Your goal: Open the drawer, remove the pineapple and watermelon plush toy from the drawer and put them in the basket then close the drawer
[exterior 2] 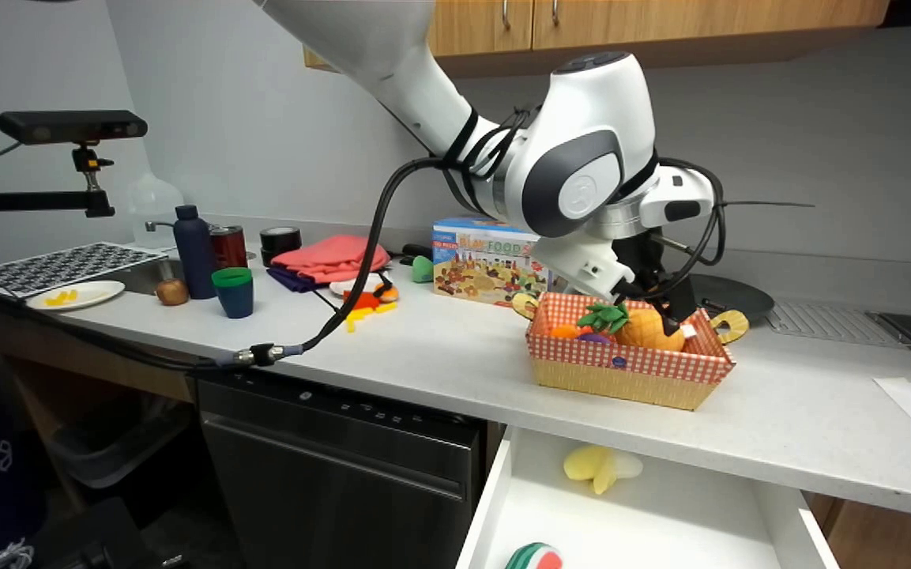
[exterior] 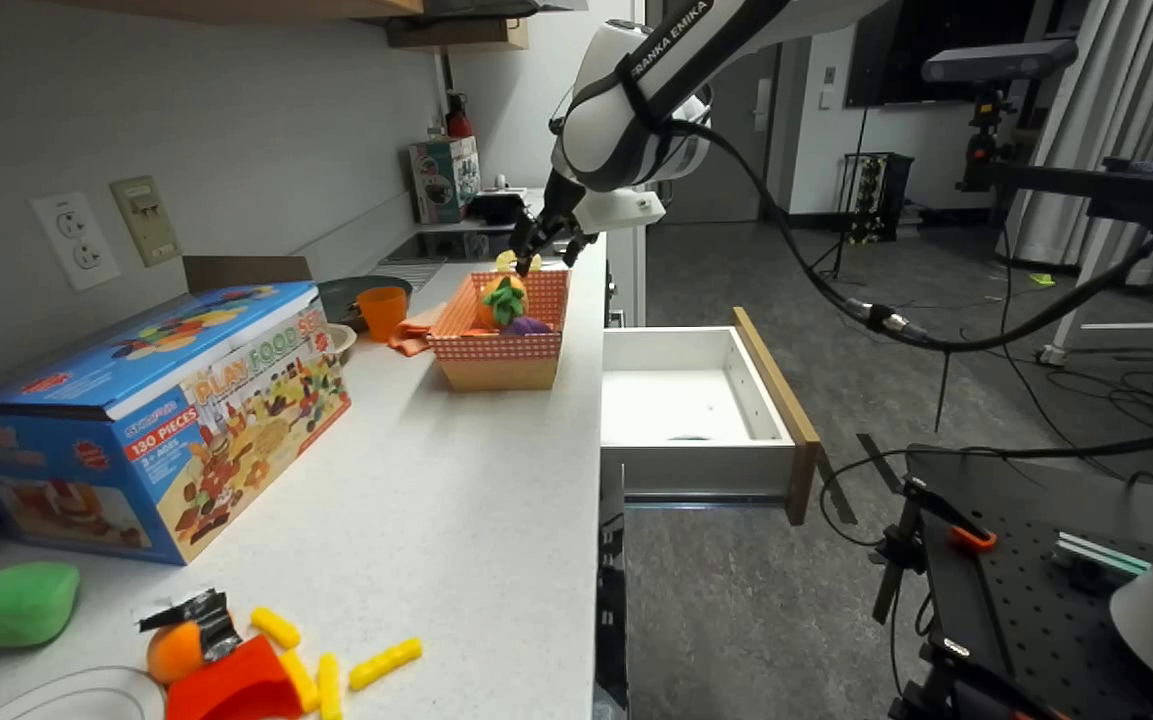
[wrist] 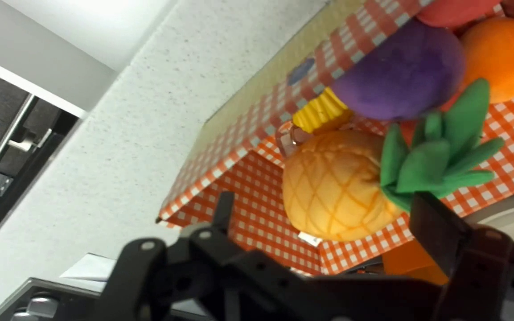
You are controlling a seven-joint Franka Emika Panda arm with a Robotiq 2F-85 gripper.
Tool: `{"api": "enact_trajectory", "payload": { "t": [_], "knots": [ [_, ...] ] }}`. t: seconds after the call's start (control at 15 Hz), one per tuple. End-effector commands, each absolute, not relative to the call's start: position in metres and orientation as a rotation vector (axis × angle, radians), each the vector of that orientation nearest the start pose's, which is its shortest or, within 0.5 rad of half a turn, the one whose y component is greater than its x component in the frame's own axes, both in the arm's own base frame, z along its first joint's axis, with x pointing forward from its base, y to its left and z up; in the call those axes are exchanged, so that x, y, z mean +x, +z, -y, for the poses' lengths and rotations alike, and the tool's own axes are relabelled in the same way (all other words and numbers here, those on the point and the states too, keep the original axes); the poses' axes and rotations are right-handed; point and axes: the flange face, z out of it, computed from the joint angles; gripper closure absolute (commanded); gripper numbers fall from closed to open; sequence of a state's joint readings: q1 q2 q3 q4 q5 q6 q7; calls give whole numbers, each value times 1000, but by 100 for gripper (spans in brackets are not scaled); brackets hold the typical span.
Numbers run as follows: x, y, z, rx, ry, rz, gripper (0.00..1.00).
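The drawer (exterior: 691,390) stands open below the counter, white inside with a wood-coloured front; it also shows in an exterior view (exterior 2: 653,525). The watermelon toy (exterior 2: 536,556) lies inside it, cut by the frame edge. The basket (exterior 2: 621,387), woven with red-checked lining, sits on the counter above the drawer. The pineapple toy (wrist: 337,191), orange with green leaves, rests in it among other toy foods; it shows in both exterior views (exterior: 504,298) (exterior 2: 649,328). My gripper (wrist: 323,203) is open, just above the basket, its fingers apart at about the height of the pineapple's top or just above it.
A yellow-and-white banana-like toy (exterior 2: 599,466) also lies in the drawer. A blue play food box (exterior: 166,420) stands along the wall. An orange cup (exterior: 382,310) and a dark pan (exterior 2: 728,297) are behind the basket. The counter edge overhangs the drawer.
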State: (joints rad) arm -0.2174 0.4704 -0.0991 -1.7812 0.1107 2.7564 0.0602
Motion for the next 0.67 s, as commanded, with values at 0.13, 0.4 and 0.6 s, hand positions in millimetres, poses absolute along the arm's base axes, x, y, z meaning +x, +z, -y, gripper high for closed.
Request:
{"api": "enact_trajectory", "payload": {
  "t": [0.13,0.4,0.6],
  "knots": [
    [646,354,232,-3121,-514,-714,0],
    [638,355,239,-3219,-326,-704,0],
    [634,358,240,-3271,-183,-710,0]
  ]
}}
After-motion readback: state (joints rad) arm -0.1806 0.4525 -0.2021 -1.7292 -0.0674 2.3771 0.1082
